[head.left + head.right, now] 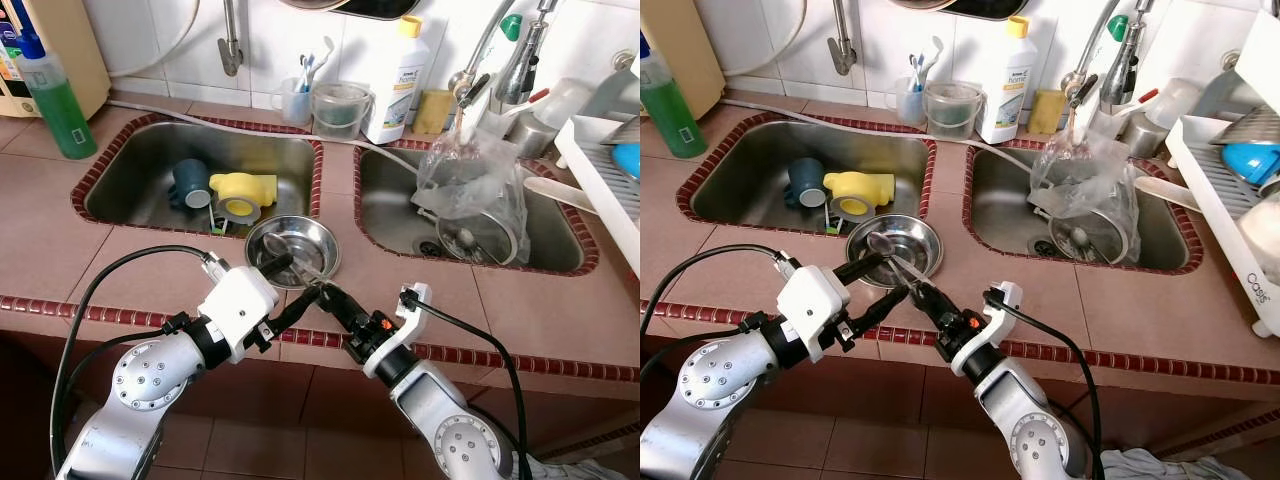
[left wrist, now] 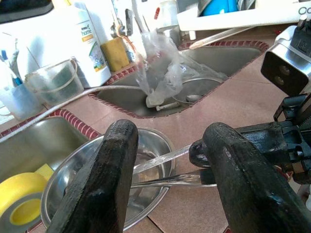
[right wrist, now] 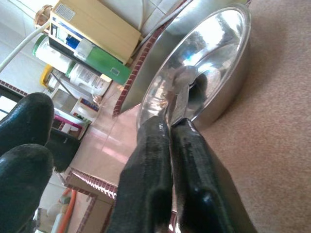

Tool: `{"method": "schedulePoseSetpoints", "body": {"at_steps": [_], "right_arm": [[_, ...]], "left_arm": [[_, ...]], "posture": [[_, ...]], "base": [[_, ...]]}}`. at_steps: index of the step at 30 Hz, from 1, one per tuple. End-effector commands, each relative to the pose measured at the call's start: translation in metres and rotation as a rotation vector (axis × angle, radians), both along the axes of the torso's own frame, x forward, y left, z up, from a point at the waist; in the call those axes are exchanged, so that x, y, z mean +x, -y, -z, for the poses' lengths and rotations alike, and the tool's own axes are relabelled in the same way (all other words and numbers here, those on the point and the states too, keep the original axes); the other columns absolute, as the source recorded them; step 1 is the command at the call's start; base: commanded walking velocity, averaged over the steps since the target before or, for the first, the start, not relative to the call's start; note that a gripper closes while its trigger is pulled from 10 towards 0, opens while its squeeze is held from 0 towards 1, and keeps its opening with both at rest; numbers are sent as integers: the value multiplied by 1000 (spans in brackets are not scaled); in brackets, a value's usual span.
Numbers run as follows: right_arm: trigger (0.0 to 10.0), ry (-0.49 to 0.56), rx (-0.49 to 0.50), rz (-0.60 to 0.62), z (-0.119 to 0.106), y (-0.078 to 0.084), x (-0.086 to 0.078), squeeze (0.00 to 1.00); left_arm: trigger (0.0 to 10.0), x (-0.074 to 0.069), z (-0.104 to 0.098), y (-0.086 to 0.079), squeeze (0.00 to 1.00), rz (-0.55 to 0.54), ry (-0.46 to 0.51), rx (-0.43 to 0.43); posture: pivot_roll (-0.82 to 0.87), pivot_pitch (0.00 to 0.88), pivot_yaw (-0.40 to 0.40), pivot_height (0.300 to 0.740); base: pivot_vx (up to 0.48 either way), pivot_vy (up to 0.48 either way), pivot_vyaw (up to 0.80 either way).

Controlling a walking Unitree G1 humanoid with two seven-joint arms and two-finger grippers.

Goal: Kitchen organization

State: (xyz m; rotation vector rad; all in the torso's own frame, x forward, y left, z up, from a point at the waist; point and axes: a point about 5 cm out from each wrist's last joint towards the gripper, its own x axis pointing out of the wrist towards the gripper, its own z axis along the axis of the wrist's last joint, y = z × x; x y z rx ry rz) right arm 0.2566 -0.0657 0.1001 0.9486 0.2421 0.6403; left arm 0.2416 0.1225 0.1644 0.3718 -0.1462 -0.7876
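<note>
Tiled pink kitchen counter [image 1: 120, 280] between two sinks, shallow round steel bowl [image 1: 293, 249] at its front, right gripper [image 1: 325, 294] clamped on metal spoon [image 1: 890, 257] lying in bowl, left gripper [image 1: 290, 285] spread wide, spoon's handle between its fingers.

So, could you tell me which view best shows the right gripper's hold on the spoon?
The right wrist view: the right gripper is shut on the spoon, whose bowl lies in the steel bowl. The left wrist view shows the handle crossing between the open left gripper's fingers. The eye views show it small.
</note>
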Motion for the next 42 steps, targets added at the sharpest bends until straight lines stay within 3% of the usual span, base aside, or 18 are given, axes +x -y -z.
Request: {"method": "schedulePoseSetpoints", "body": {"at_steps": [1,13,19,42], "right_arm": [[0,-43,117,-15,-4,-31,-3,0],[0,-40,122,-17,-5,-31,-3,0],[0,43,215,21,-18,-23,-3,0],[0,138,234,-20,-34,-21,-7,0]], "left_arm": [[10000,-1,-4,0,0,-5,16,1],[10000,-1,-4,0,0,-6,14,1],[10000,-1,-4,0,0,-6,13,3],[10000,-2,-3,1,0,4,13,7]], "posture": [[196,88,-79,740],[195,90,-77,740],[195,88,-77,740],[189,69,-78,740]], "base": [[0,0,0],[0,0,0],[0,0,0],[0,0,0]]}}
